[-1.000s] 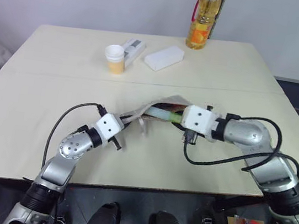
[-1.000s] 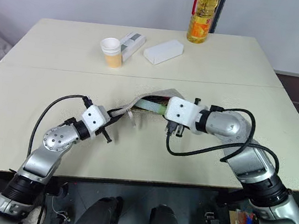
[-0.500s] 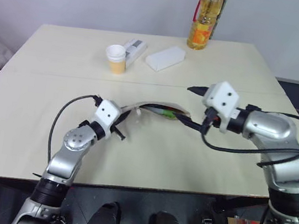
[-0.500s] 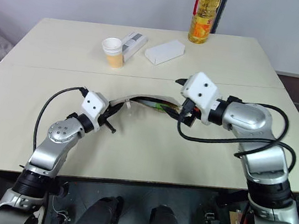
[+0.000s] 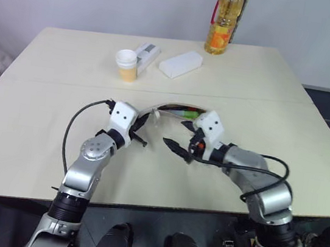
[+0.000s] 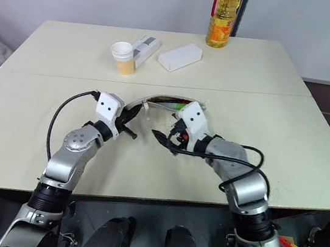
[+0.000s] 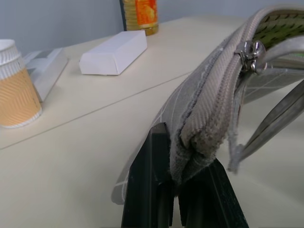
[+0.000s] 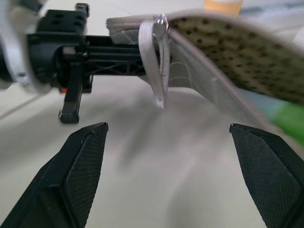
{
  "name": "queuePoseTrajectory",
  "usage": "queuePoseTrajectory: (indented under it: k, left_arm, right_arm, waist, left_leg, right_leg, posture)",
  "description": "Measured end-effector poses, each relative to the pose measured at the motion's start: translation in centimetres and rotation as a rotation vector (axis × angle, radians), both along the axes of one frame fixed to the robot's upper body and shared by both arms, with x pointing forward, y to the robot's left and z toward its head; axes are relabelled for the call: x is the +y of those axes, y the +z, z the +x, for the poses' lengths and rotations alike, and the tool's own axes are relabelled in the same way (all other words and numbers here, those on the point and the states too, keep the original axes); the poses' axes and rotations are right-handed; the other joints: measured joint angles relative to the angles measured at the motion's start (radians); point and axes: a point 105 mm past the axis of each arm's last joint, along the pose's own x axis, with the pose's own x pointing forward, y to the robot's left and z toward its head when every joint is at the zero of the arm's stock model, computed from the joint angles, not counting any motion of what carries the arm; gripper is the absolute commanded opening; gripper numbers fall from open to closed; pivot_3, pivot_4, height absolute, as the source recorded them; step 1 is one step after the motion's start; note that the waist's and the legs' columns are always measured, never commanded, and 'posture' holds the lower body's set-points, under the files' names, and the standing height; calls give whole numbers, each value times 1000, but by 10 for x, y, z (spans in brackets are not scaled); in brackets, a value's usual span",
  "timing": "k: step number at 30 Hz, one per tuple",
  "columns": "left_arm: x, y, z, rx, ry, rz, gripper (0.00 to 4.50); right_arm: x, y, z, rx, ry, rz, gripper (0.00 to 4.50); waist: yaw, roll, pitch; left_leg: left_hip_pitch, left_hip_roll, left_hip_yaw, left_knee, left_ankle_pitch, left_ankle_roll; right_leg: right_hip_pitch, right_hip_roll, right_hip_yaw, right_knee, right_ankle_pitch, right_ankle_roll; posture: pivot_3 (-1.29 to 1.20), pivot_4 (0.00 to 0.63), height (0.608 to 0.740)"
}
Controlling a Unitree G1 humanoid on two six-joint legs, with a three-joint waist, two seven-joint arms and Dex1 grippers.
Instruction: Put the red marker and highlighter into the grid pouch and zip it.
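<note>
The grid pouch (image 5: 170, 108) lies open-mouthed at the table's middle, its left end lifted. My left gripper (image 7: 185, 154) is shut on that end, just below the zipper slider (image 7: 251, 50). The white pull cord (image 8: 159, 71) hangs from the slider. Inside the open mouth shows the green end of the highlighter (image 5: 185, 112), also seen as the highlighter (image 8: 285, 118) in the right wrist view. The red marker shows a little beside it. My right gripper (image 5: 178, 136) stands open in front of the pouch, close to the cord, with nothing between its fingers (image 8: 80, 166).
At the table's far side stand a paper cup (image 5: 127, 64), a grey-and-white box (image 5: 148, 52), a plain white box (image 5: 181, 63) and a bottle of yellow oil (image 5: 224, 21). A seam (image 5: 66, 79) crosses the table behind the pouch.
My right gripper let go of the highlighter in the pouch, opened wide, lifted away, then swung down and left to the front of the pouch. The left gripper kept its grip, edging forward.
</note>
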Motion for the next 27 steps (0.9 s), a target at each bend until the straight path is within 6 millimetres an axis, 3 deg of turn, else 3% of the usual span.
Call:
queuePoseTrajectory:
  k: [1,4,7,11,17,27]
  left_arm:
    - [-1,0,0,0,1,-2,0]
    - [0,0,0,2,7,-2,0]
    - [-4,-1,0,3,3,-7,0]
    - [-4,-1,0,0,12,-5,0]
    - [2,2,1,-31,44,31,0]
    - [33,1,3,-98,106,147,0]
  right_arm:
    - [4,0,2,1,-6,8,4236]
    - [16,7,8,-17,-8,40,3576]
    - [28,11,15,-23,-20,78,2104]
    - [29,12,18,-24,-35,96,84]
    - [20,15,20,-35,-51,92,84]
    - [-62,35,35,-119,-246,-41,84]
  waist:
    - [0,0,0]
    - [1,0,0]
    - [1,0,0]
    - [1,0,0]
    - [0,0,0]
    - [1,0,0]
  left_leg:
    - [0,0,0,0,0,0]
    - [0,0,0,0,0,0]
    - [0,0,0,0,0,0]
    - [0,0,0,0,0,0]
    - [0,0,0,0,0,0]
    - [0,0,0,-1,0,0]
  right_leg:
    - [0,0,0,0,0,0]
    - [0,0,0,0,0,0]
    - [0,0,0,0,0,0]
    - [0,0,0,0,0,0]
    - [0,0,0,0,0,0]
    - [0,0,0,0,0,0]
  posture:
    - [0,150,740]
    - [0,150,740]
    - [0,150,740]
    - [0,150,740]
    - [0,150,740]
    - [0,150,740]
